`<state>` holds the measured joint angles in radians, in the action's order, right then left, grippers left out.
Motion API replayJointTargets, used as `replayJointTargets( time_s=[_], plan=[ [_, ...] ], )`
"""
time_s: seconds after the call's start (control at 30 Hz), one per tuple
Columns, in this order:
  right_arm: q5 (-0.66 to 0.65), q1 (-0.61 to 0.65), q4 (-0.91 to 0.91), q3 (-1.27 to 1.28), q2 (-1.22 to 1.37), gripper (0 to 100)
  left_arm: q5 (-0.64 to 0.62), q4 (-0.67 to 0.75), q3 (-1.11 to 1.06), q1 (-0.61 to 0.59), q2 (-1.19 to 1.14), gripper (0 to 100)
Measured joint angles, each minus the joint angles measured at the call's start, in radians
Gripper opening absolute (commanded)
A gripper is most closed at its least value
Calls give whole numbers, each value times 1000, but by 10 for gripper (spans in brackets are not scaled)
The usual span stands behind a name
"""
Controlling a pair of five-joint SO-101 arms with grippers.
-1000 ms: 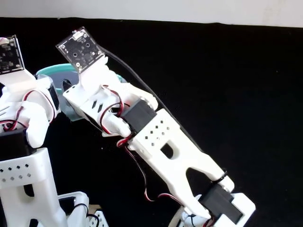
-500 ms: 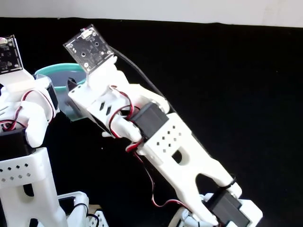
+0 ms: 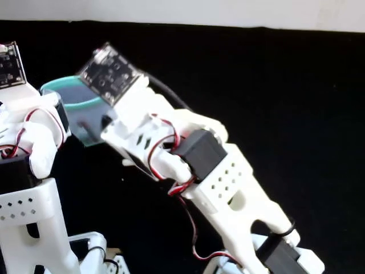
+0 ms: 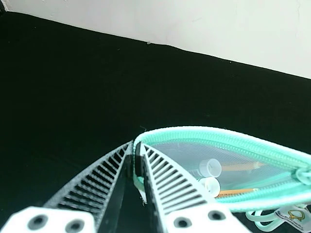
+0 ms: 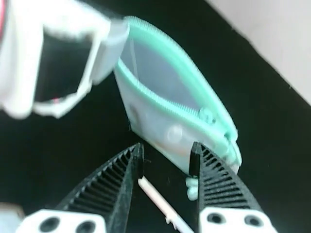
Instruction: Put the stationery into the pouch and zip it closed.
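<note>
A teal-rimmed clear pouch (image 4: 228, 165) hangs above the black table, its zipper open along most of the top. Pencils and white-capped items (image 4: 210, 168) lie inside. My left gripper (image 4: 136, 155) is shut on the pouch's end rim. My right gripper (image 5: 166, 158) is open just below the pouch (image 5: 160, 97), near the end with the zipper pull (image 5: 206, 115), touching nothing. A thin white stick-like item (image 5: 155, 199) lies on the table under it. In the high view the right arm (image 3: 171, 142) covers most of the pouch (image 3: 68, 91).
The left arm's white body (image 3: 34, 142) stands close beside the pouch. The black tabletop (image 3: 274, 85) stretches to the right, bounded by a pale wall (image 4: 218, 24) at the back. A teal cord with a tag (image 4: 286, 213) dangles from the pouch's zipper end.
The right arm has drawn back to the right from over the pouch, now covering less of it. The left arm has kept still with the pouch.
</note>
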<state>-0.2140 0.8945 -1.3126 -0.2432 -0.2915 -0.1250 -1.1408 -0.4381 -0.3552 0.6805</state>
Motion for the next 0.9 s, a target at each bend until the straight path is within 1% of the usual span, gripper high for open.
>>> replayJointTargets(
  time_s=[0.33,0.43,0.67,0.77,0.9],
  plan=[
    [-198,0,-247,2,0,159,0,0,0,0,0,7],
    [-259,0,-292,49,-2,159,0,0,0,0,0,7],
    [-336,-17,-295,287,-2,159,0,0,0,0,0,7],
    [-359,-49,-245,379,-2,159,0,0,0,0,0,7],
    [-482,-92,-146,522,-3,159,0,0,0,0,0,7]
  ],
)
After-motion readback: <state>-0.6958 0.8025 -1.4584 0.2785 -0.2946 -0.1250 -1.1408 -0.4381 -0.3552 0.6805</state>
